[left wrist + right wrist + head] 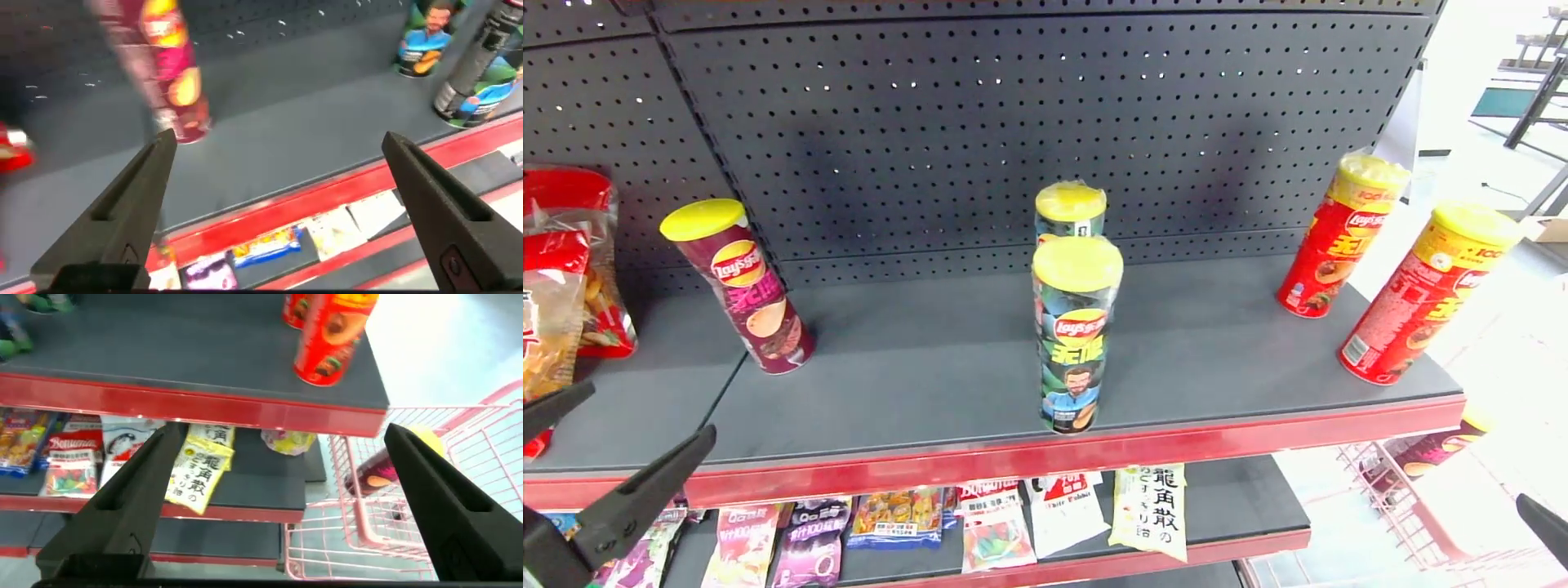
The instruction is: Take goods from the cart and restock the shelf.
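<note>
On the dark shelf point(931, 384) a purple chip can point(743, 286) stands at the left. Two green cans stand in the middle, one point(1076, 335) in front of the other point(1070, 209). Two red cans point(1339, 237) point(1429, 298) stand at the right. My left gripper point(654, 407) hangs open and empty before the shelf's left front edge; the left wrist view has it point(279, 137) facing the purple can point(167, 73). Open and empty too, my right gripper point(283, 429) sits low at the right, above the pink cart point(392, 531), which holds a purple can point(384, 469).
Snack bags point(556, 278) fill the shelf's far left. A lower shelf point(1225, 498) carries several packets point(988, 523). The red front lip point(1094, 449) runs along the shelf. A perforated back panel point(1013, 122) closes it behind. The cart point(1388, 482) stands at the lower right.
</note>
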Robot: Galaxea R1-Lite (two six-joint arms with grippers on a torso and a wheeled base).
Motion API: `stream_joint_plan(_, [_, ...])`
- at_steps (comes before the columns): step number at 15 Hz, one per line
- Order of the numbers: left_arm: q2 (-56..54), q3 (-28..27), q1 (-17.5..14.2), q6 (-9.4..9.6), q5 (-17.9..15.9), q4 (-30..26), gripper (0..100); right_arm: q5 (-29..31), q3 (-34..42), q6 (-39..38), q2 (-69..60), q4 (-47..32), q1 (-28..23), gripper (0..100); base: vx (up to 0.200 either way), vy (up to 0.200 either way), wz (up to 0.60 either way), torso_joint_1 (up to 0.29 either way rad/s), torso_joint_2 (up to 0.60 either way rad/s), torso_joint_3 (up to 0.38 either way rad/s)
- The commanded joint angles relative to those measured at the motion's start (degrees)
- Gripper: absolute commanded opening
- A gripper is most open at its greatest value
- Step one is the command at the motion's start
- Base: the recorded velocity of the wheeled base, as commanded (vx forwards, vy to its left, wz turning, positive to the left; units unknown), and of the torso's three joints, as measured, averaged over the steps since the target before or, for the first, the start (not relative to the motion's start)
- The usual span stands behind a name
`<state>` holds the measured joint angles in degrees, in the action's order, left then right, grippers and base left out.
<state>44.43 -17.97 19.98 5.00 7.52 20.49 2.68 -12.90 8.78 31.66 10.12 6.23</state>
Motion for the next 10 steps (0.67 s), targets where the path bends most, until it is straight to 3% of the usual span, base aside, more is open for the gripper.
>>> stream_joint_plan(1, [-2.25,0.65,-0.38,0.28,0.12,-0.19,100,0.04,1.03,0.89,-0.63,-0.01,0.01,100,0.000,-0.200,0.00,0.007,0.00,0.002])
stream_joint_plan(3, [-5.06,1.27,-0.38,1.33,0.48,-1.86,100,0.04,1.82,0.98,-1.07,-0.01,0.01,100,0.000,-0.200,0.00,0.010,0.00,0.010])
stream_joint_plan(10, [-14.73,1.27,-0.82,1.33,0.74,-13.72,100,0.04,1.56,0.98,-0.63,-0.01,0.01,100,0.000,-0.200,0.00,0.002,0.00,0.002])
